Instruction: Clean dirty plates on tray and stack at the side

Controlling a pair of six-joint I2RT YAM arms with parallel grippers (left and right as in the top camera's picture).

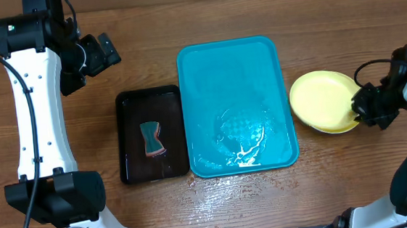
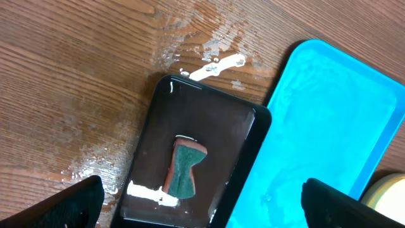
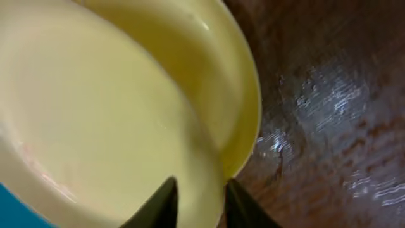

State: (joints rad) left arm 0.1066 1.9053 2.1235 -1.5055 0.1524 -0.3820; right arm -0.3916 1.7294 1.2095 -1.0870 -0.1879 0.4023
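Two yellow-green plates [image 1: 324, 99] lie stacked on the table to the right of the turquoise tray [image 1: 229, 75], which holds only water film. In the right wrist view the upper plate [image 3: 95, 114] sits tilted over the lower one [image 3: 231, 76]. My right gripper [image 1: 363, 109] is at the stack's right edge, its fingers [image 3: 199, 196] partly open over the upper plate's rim. The pale teal plate is not visible. My left gripper [image 1: 100, 53] is open and empty, raised at the far left; its view [image 2: 202, 215] looks down on the tray's corner [image 2: 329, 114].
A black tray [image 1: 130, 105] lies left of the turquoise one and holds a green and red sponge [image 1: 152, 138], also seen in the left wrist view [image 2: 185, 168]. Water puddles lie on the wood in front of the trays [image 1: 217, 189].
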